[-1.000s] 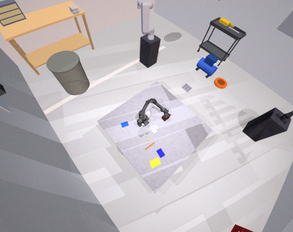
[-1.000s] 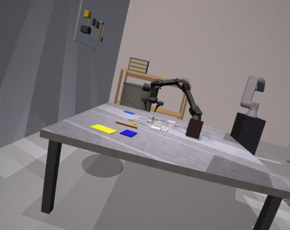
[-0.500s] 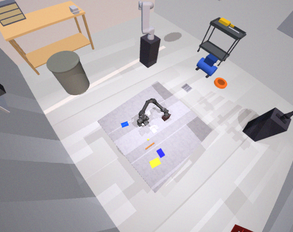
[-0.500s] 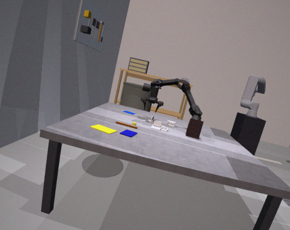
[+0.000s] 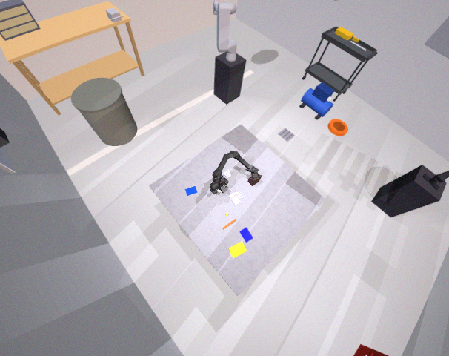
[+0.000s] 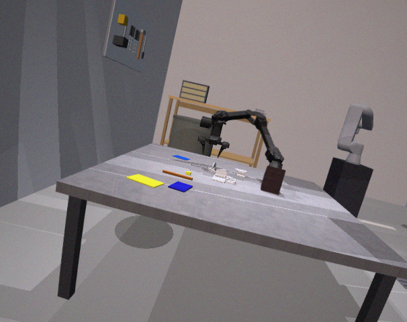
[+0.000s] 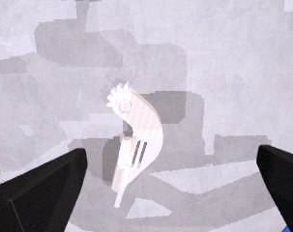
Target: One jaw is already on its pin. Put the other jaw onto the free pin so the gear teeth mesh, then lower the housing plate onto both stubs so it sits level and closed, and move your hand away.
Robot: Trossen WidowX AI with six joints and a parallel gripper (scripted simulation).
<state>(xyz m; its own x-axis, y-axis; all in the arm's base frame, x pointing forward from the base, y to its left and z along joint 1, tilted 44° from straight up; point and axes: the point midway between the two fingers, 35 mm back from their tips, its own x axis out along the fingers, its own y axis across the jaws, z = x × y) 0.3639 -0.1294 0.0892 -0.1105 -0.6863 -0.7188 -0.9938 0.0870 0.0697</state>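
Loose jaw to be gripped square

Gripper (image 5: 221, 190) (image 6: 212, 156) (image 7: 171, 156) spread approx. fully, nothing held, above table (image 5: 278, 214) (image 6: 231, 204). Loose jaw (image 6: 214, 167) (image 7: 153, 132) lies below gripper, between fingertips in wrist view, uncentred. Fingers should be centred over its ribbed part w/ teeth kept free, then lowered straight.

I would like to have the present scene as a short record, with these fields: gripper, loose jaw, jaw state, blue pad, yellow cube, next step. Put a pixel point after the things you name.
gripper: open (image 6: 213, 152) (image 7: 172, 155), above the table (image 6: 210, 208)
loose jaw: white, toothed at one end (image 7: 148, 128), between the spread fingers in the wrist view, not gripped
jaw state: lying off the pin, teeth not meshed
yellow cube: near the orange bar (image 5: 229, 224) (image 6: 177, 174), on the table (image 5: 293, 214)
next step: probably lower and close on the loose jaw
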